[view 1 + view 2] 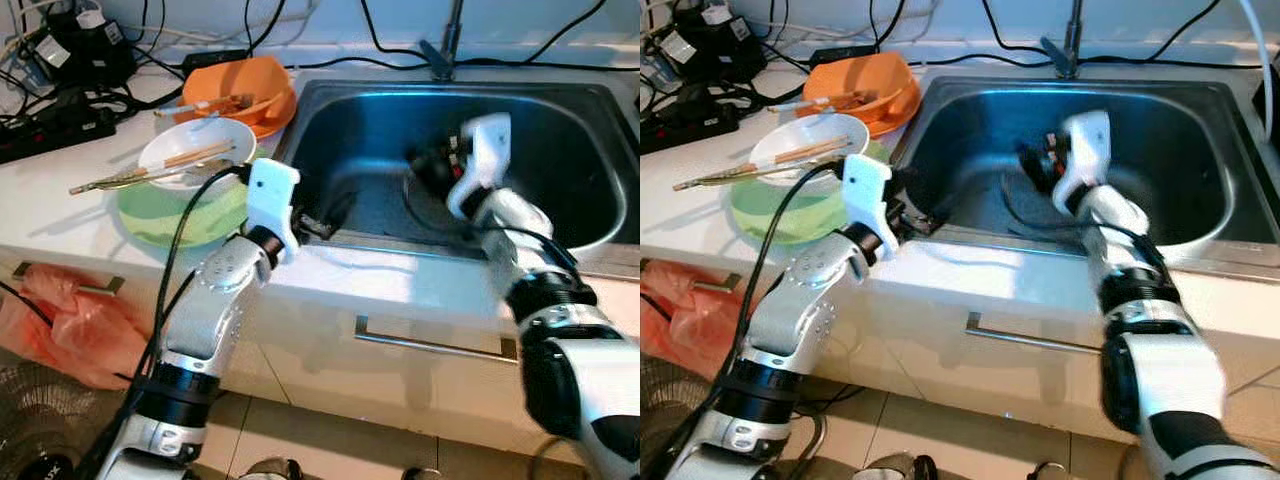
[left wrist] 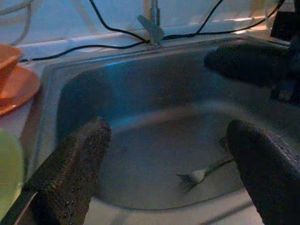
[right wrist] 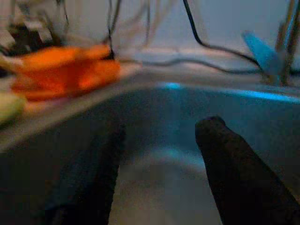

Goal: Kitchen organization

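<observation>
The steel sink (image 1: 560,235) holds a fork (image 2: 201,174) lying on its bottom. My left gripper (image 1: 325,218) hovers at the sink's front left rim, open, with nothing between its fingers (image 2: 75,168); the fork lies below and beyond them. Inside the basin, above the middle, my right gripper (image 1: 430,165) points toward the left wall, open and empty (image 3: 161,129). On the counter to the left, a white bowl (image 1: 197,150) with chopsticks rests on a green plate (image 1: 185,215). Behind it stands an orange bowl (image 1: 245,90) on an orange plate.
The tap (image 1: 445,50) rises behind the sink, with black cables running along the wall. A power strip and chargers (image 1: 60,90) crowd the counter's back left. A drawer handle (image 1: 430,345) lies under the sink front. A red plastic bag (image 1: 60,320) hangs low on the left.
</observation>
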Robot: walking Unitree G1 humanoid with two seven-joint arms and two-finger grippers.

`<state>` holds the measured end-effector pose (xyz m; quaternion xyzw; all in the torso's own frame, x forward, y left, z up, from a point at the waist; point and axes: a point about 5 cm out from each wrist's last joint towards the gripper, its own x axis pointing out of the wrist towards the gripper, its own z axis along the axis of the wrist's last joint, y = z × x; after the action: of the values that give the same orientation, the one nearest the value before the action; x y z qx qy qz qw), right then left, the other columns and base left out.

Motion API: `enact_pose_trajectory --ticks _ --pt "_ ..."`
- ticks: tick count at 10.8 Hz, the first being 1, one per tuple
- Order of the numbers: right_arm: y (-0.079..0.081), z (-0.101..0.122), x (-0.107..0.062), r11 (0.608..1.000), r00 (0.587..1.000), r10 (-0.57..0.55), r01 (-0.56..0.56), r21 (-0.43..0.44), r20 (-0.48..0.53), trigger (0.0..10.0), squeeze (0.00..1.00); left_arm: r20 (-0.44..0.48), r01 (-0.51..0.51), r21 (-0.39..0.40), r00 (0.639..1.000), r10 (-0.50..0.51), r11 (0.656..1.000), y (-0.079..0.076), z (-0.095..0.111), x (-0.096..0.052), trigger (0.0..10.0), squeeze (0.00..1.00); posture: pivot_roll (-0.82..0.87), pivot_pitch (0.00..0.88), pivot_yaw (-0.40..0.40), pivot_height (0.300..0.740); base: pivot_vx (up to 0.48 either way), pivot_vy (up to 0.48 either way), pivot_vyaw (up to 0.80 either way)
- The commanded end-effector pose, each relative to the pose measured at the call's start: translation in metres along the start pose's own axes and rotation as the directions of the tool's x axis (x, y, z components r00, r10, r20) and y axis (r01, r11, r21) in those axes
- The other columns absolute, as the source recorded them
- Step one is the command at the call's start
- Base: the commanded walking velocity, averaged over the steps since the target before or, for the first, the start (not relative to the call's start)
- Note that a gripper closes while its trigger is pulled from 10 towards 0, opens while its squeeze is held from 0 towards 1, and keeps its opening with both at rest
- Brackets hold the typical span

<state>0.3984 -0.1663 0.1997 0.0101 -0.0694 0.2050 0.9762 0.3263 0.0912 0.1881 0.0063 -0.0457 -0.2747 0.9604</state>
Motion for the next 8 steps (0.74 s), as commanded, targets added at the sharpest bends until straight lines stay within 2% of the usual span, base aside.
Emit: enact_pose_trajectory --ticks 1,2,3,4,5,6,8 --pt "0.007 0.002 0.0 1.0 0.999 0.013 -0.014 0.028 0.046 10.0 1.0 0.035 -0.043 0.06 0.999 0.041 0.997 0.01 0.006 -0.003 10.0 1.0 0.14 0.074 0.119 0.74 0.0 0.0 0.0" --pt "0.014 0.003 -0.002 0.998 0.996 0.028 -0.032 0.049 0.081 10.0 1.0 0.091 -0.079 0.109 0.993 0.069 0.991 0.013 0.012 -0.005 10.0 1.0 0.14 0.072 0.118 0.74 0.0 0.0 0.0" --pt "0.027 0.003 -0.008 0.997 0.994 0.047 -0.053 0.059 0.101 10.0 1.0 0.135 -0.2 0.153 0.974 0.18 0.968 0.022 0.017 -0.01 10.0 1.0 0.14 0.069 0.115 0.74 0.0 0.0 0.0" --pt "0.037 0.003 -0.012 0.99 0.989 0.108 -0.117 0.075 0.104 10.0 1.0 0.158 -0.241 0.205 0.965 0.21 0.949 0.025 0.018 -0.014 10.0 1.0 0.14 0.067 0.115 0.74 0.0 0.0 0.0" --pt "0.049 0.006 -0.02 0.978 0.977 0.177 -0.188 0.09 0.122 10.0 1.0 0.188 -0.31 0.212 0.943 0.273 0.927 0.031 0.019 -0.021 10.0 1.0 0.14 0.066 0.113 0.74 0.0 0.0 0.0" --pt "0.06 0.01 -0.034 0.958 0.96 0.247 -0.262 0.119 0.13 10.0 1.0 0.238 -0.438 0.201 0.889 0.39 0.876 0.045 0.022 -0.032 10.0 1.0 0.14 0.066 0.113 0.74 0.0 0.0 0.0" --pt "0.058 0.01 -0.046 0.959 0.964 0.246 -0.257 0.123 0.102 10.0 0.99 0.286 -0.566 0.204 0.815 0.504 0.799 0.062 0.027 -0.044 10.0 1.0 0.13 0.068 0.109 0.74 0.0 0.0 0.0"
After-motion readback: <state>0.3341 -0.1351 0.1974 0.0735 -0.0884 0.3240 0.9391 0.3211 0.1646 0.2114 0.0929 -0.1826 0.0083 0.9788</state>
